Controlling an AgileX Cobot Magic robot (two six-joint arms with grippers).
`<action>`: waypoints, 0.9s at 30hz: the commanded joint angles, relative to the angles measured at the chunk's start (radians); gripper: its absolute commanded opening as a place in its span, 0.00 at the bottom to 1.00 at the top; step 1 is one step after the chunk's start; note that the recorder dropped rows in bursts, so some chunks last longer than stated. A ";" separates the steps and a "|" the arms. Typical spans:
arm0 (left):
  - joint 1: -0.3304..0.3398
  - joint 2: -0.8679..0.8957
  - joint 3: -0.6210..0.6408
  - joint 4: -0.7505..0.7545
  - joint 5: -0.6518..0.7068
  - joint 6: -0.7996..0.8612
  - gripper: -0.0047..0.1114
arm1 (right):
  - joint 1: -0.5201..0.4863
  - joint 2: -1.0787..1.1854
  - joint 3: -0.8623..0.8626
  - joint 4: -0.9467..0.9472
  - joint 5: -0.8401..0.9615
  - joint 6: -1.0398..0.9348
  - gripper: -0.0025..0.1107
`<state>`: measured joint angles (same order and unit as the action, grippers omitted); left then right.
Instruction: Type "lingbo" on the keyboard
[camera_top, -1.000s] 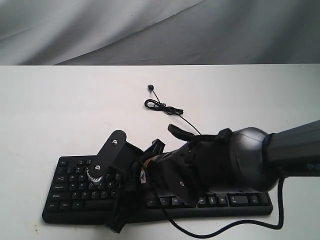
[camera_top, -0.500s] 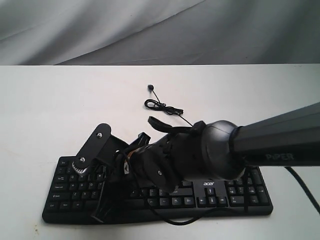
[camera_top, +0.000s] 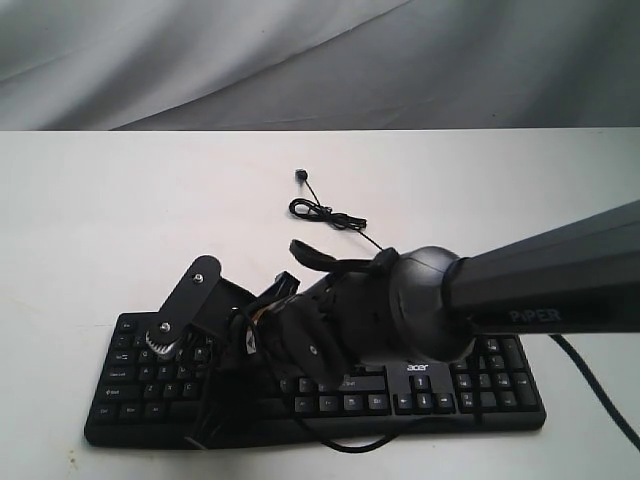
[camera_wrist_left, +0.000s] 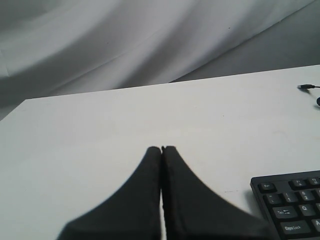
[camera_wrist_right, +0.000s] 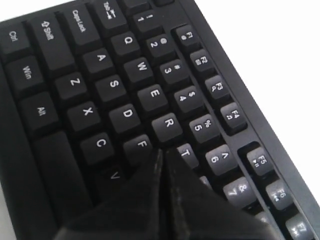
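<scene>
The black keyboard (camera_top: 500, 385) lies along the near edge of the white table, its "acer" logo (camera_top: 417, 368) showing. Its thin cable (camera_top: 325, 213) runs back to a coil. My right arm reaches across from the right, with its gripper (camera_top: 207, 373) low over the left half of the keys. In the right wrist view the right gripper (camera_wrist_right: 162, 151) is shut with nothing in it; its tip sits among the F (camera_wrist_right: 142, 145), R (camera_wrist_right: 167, 125) and T (camera_wrist_right: 186, 152) keys and hides the key beneath. My left gripper (camera_wrist_left: 161, 148) is shut and empty over bare table, left of the keyboard's corner (camera_wrist_left: 289, 205).
The white table (camera_top: 120, 220) stretches behind and to the left of the keyboard. The cable's plug end (camera_top: 299, 176) lies further back. A grey cloth backdrop (camera_top: 300, 60) hangs behind the table. The right arm's own cable (camera_top: 590, 385) loops near the keyboard's right end.
My right arm has swung left along the keyboard, uncovering the acer logo and the keys around it; most of that move came early. The left gripper's motion cannot be told.
</scene>
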<state>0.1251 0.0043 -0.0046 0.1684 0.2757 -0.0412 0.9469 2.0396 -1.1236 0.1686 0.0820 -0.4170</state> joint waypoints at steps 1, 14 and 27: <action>-0.007 -0.004 0.005 -0.002 -0.010 -0.004 0.04 | -0.003 0.004 -0.004 -0.012 0.007 -0.002 0.02; -0.007 -0.004 0.005 -0.002 -0.010 -0.004 0.04 | -0.003 -0.097 0.000 -0.028 0.044 -0.002 0.02; -0.007 -0.004 0.005 -0.002 -0.010 -0.004 0.04 | 0.025 -0.103 0.114 -0.019 -0.057 0.002 0.02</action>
<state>0.1251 0.0043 -0.0046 0.1684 0.2757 -0.0412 0.9605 1.9253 -1.0152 0.1524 0.0510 -0.4170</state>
